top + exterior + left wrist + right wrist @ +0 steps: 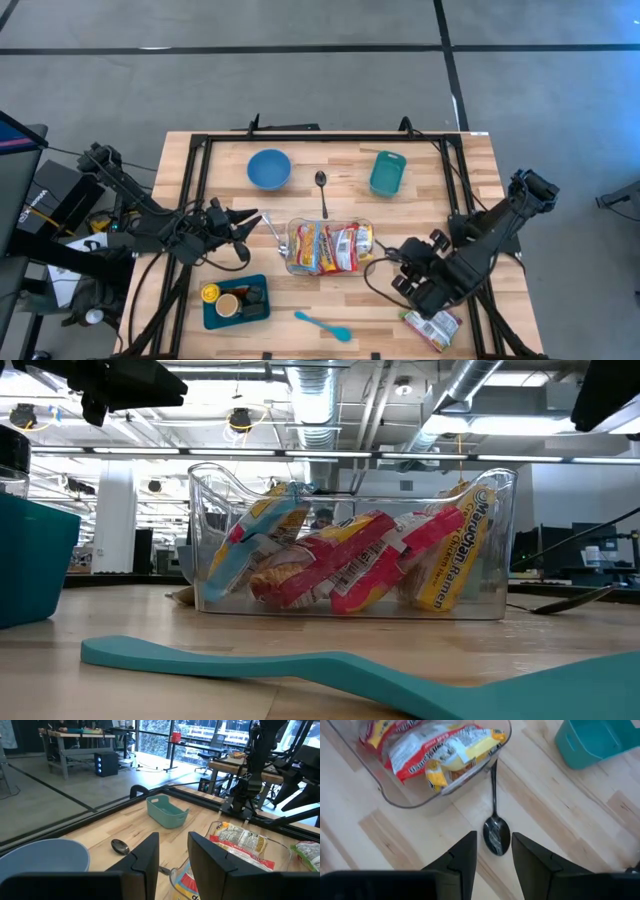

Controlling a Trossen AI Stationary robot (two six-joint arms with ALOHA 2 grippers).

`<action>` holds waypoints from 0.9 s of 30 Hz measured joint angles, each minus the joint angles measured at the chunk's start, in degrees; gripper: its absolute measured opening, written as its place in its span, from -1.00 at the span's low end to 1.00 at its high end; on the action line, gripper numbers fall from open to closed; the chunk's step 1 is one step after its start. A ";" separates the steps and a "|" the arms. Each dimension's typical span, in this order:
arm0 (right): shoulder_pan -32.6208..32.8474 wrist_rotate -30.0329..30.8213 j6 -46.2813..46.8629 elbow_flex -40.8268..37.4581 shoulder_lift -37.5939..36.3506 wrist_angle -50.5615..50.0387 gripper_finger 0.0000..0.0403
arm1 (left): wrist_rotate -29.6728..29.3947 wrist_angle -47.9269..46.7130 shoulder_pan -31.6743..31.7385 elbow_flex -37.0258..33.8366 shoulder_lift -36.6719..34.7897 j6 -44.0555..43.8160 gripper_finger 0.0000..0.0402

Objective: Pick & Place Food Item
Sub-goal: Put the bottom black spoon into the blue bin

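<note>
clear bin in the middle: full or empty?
Full. The clear bin is packed with ramen packets, standing side by side and filling it wall to wall.

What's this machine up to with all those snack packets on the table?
Two robot arms flank a clear bin full of ramen packets at the table's middle. Neither holds anything. The left gripper hovers beside the bin's left end, its fingers slightly apart with nothing between them. The right gripper hangs by the bin's right end, also slightly apart and empty. One more packet lies loose near the table's front right corner.
</note>
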 joint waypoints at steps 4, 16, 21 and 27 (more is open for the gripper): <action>1.05 2.25 2.27 0.00 0.00 0.24 -0.42 | -0.01 0.00 0.00 0.00 0.00 0.00 -0.51; 1.74 6.96 3.25 0.00 0.00 6.51 -0.42 | -0.02 -0.01 0.00 0.00 0.00 0.03 -0.51; 0.63 8.09 3.34 0.00 0.00 6.55 -0.42 | -0.02 -0.02 0.00 0.00 0.02 0.03 -0.51; 0.76 11.23 3.99 0.00 0.00 7.30 -0.42 | -0.02 -0.02 0.00 0.00 0.01 0.03 -0.51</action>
